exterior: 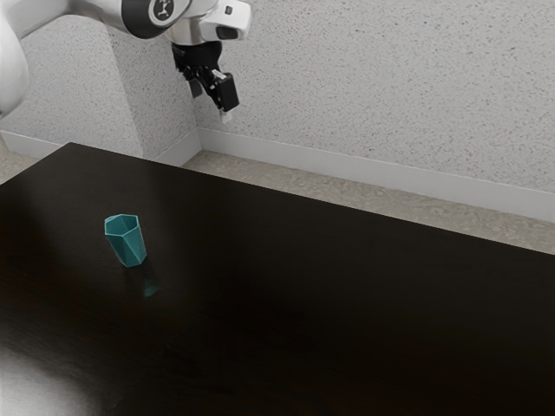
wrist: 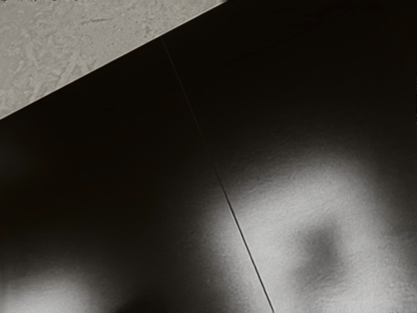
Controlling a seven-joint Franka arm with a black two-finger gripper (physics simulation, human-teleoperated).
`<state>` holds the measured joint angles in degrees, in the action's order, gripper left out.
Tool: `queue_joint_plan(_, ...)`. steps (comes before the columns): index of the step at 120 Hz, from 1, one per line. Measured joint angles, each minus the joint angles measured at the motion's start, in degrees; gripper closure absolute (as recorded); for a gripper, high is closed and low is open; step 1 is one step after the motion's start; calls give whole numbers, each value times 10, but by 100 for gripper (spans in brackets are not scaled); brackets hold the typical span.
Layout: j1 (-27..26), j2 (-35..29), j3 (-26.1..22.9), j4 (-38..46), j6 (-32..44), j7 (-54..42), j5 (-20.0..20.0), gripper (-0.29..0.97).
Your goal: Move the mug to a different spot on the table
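- A teal faceted mug (exterior: 126, 239) stands on a dark glossy table (exterior: 347, 303), in the left part of the exterior frame, a little below mid-height.
- The mug is upright with its open mouth facing up. Its rim is angular rather than round, and its flat-sided walls narrow toward the base. No handle can be made out from this side.
- The inside of the mug reads as a darker teal than its outer walls. A faint teal reflection lies on the tabletop just below and to the right of it.
- A black two-finger gripper (exterior: 213, 100) hangs at the upper left of the exterior frame, high above the table's far edge and well apart from the mug.
- Its fingers stand apart with nothing between them.
- The white and grey robot arm (exterior: 156, 13) carrying it enters along the top left edge.
- Behind the table, a speckled pale wall (exterior: 390, 69) meets a white baseboard (exterior: 373, 169) and a strip of beige floor (exterior: 347, 191).
- In the wrist view, the dark table (wrist: 313, 98) shows soft pale glare patches and is crossed by a thin seam (wrist: 221, 189). Speckled floor (wrist: 65, 39) lies beyond the table's edge.
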<state>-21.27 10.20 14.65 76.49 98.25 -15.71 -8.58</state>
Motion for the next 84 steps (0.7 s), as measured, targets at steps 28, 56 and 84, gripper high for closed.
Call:
queue_joint_plan(28, 6, 9, 55, 11, -1, -11, 3, 0)
queue_joint_plan(56, 16, -3, 122, 114, 33, -6, 4, 0)
queue_joint_plan(84, 19, -33, 197, 213, 115, 67, 46, 0)
